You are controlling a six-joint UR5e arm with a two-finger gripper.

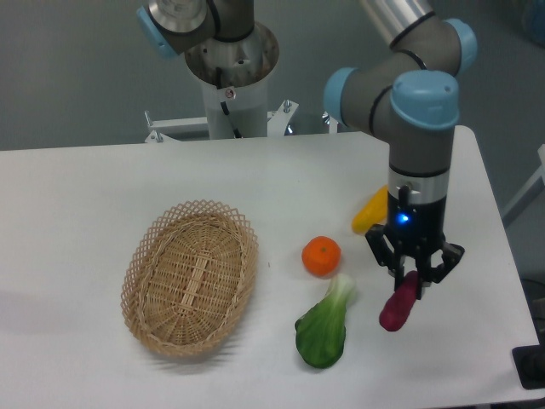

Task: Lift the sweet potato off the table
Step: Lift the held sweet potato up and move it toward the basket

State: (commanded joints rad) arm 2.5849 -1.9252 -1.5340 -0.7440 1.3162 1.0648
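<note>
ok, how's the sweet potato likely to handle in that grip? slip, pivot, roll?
The sweet potato looks smooth and rounded, so it may slip. The gripper sits at its upper end, so it could pivot downward. Its surface looks like molded plastic, so probably rigid and light. If dropped on the table, it may roll.

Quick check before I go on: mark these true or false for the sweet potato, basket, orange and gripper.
1. The gripper fingers are closed around the upper end of the sweet potato. True.
2. The basket holds the orange. False: the basket is empty, and the orange sits on the table to its right.
3. The leafy green vegetable lies between the basket and the sweet potato. True.
4. The yellow vegetable lies inside the basket. False: it lies on the table, partly behind the arm.
</note>
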